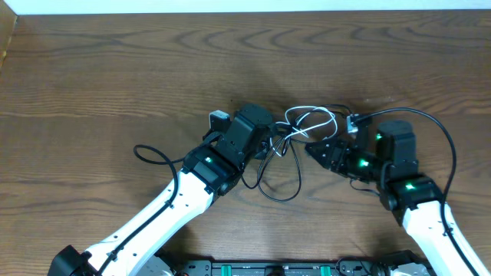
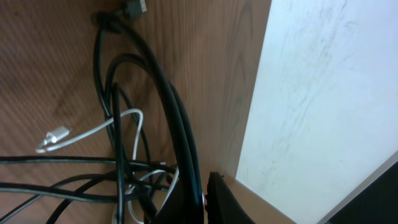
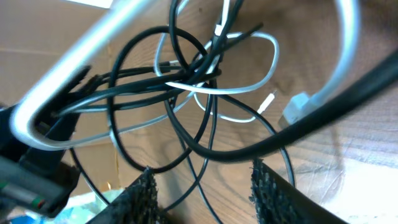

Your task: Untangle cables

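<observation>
A tangle of thin black cables (image 1: 285,139) and one white cable (image 1: 308,113) hangs above the wooden table between my two grippers. My left gripper (image 1: 268,142) sits at the tangle's left side. In the left wrist view its fingers (image 2: 202,202) are shut on black cables (image 2: 177,118), with the white cable (image 2: 127,118) and its plug (image 2: 56,135) beyond. My right gripper (image 1: 316,149) is at the tangle's right side. Its fingers (image 3: 205,196) are open, with thin black cables (image 3: 186,143) running between them and the white loop (image 3: 249,84) farther on.
Black loops trail toward the front of the table (image 1: 280,192). The right arm's thick black wire (image 1: 443,138) arcs at the right, and a black wire loop (image 1: 149,153) lies by the left arm. A white surface (image 2: 323,93) lies beyond the table's far edge.
</observation>
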Controlling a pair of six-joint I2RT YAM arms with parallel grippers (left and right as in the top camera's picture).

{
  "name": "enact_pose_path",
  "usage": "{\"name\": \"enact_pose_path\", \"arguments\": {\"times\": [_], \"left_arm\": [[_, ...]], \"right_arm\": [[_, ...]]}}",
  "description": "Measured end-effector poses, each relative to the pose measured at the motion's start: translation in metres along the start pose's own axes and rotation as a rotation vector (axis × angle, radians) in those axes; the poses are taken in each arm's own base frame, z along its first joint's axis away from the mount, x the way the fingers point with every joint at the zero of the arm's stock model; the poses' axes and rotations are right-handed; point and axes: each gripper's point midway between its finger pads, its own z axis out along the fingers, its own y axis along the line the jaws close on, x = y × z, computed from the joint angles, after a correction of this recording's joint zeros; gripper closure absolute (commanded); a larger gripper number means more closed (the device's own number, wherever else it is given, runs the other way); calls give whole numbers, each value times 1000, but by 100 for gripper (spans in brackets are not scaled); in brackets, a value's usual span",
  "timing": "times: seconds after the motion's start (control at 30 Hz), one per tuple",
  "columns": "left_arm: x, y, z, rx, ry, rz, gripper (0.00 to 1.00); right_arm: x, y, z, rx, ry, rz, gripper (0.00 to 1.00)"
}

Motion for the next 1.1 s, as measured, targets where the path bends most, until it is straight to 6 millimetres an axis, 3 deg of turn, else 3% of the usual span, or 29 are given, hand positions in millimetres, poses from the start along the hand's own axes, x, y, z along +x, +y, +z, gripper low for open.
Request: {"name": "enact_pose_path", "arguments": {"times": [0.2,0.37,0.43,0.6,0.67,0.83,0.93,1.0,1.1], "left_arm": [[7,3,0,-18,42,-3,92],[26,0,-2,-20,144,-8,92],[36,-3,-4,-14,201,-12,92],[61,-6,-10,-20,341,-10,92],[68,-8,-12,-17,385,-7,92],[79,-4,-17,-43,451,5,92],[73,9,-16,-92,438,49,92],[55,26,-12,-156,375,102,92],[33,42,-9,-219,295,161,92]], "right_arm": [[10,-13,25,120,-5,-44,47],[-13,0,48,105,-126,-172,47],[-15,-8,54,143,-143,-175,55],[-25,-40,63,277,-195,-160,91],[-31,-47,61,316,-226,-168,99],[-52,-69,42,436,-315,-174,99],[-73,-94,2,551,-402,-118,99],[-89,-110,-32,620,-479,-74,99],[-104,-114,-66,647,-570,-45,99]]}}
